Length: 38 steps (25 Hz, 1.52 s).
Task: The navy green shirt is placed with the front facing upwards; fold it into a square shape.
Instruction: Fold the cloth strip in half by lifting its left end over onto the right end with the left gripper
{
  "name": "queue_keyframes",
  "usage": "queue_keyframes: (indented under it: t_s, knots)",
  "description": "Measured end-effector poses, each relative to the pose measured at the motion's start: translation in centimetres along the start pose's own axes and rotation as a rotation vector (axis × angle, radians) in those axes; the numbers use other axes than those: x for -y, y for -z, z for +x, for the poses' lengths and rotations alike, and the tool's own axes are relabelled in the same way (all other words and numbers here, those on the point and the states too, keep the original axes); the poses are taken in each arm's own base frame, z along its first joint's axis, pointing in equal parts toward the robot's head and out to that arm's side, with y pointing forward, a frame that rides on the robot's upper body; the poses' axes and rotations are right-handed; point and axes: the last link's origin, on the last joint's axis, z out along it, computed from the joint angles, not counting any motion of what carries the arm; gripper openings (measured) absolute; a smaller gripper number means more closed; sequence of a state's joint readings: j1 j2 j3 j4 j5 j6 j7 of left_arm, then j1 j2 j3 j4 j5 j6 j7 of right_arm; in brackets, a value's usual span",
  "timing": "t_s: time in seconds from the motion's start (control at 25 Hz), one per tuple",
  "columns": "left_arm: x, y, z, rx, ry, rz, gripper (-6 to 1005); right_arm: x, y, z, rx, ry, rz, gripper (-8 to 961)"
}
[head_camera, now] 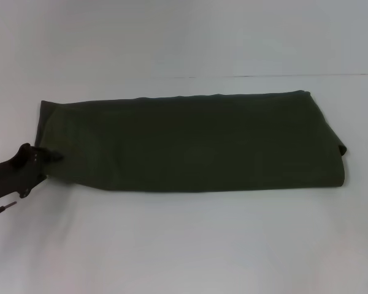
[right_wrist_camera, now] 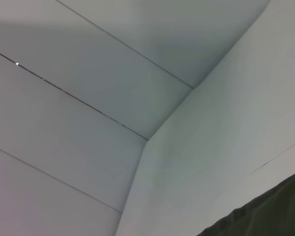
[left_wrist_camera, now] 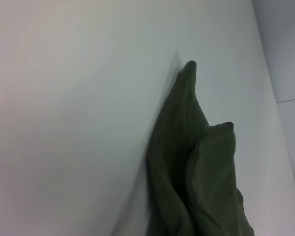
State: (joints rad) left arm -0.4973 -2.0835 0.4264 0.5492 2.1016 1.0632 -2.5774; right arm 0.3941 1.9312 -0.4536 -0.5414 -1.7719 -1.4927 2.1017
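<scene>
My left gripper [head_camera: 49, 157] is closing on the near-left corner of the navy green shirt [head_camera: 196, 142], which stretches away rightward as a long folded band on the table [head_camera: 184, 245]. Next, I judge, comes carrying this end across toward the far end.

head overhead, wrists close, sharing shirt [head_camera: 190, 141]

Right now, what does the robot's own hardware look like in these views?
Only the left gripper shows clearly, in the head view: matte black, angular and blocky, with a few small pale screw dots on its body and a thin rod-like piece poking out near the frame's edge. No cables or markings are discernible. The right arm shows only a dark sliver at the frame's right edge.
</scene>
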Motion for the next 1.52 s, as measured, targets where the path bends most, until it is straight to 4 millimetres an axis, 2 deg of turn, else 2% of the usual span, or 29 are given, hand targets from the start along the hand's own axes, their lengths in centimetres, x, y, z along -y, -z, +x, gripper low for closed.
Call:
queue_keyframes:
  t_s: [0.24,0.44,0.8,0.96,1.16,1.24,1.28,1.52]
  knots:
    - [-0.1,0.1,0.4,-0.013,-0.030,0.004,181,0.1,0.1,-0.1,0.007,0.000,0.006,762]
    - [0.4,1.4,2.3,-0.102,-0.101,0.039,81,0.4,0.4,-0.8,0.017,0.004,0.035,762]
    - [3.1,5.3,5.3,-0.278,-0.138,0.118,82,0.9,0.5,-1.1,0.036,-0.014,0.068,762]
    - [3.2,5.8,5.8,-0.306,-0.152,0.127,82,1.1,0.3,-1.3,0.046,-0.018,0.085,762]
    - [1.4,5.0,5.4,-0.265,-0.202,0.044,82,1.0,-0.1,-1.4,0.043,-0.015,0.081,762]
    - [0.0,4.6,5.1,-0.239,-0.231,-0.025,82,1.0,-0.1,-1.4,0.044,-0.015,0.080,762]
    - [-1.4,4.4,4.9,-0.218,-0.264,-0.089,82,1.0,-0.1,-1.5,0.045,-0.015,0.080,762]
    - [-5.2,3.6,4.2,-0.134,-0.359,-0.223,81,0.9,-0.2,-1.5,0.044,-0.012,0.075,762]
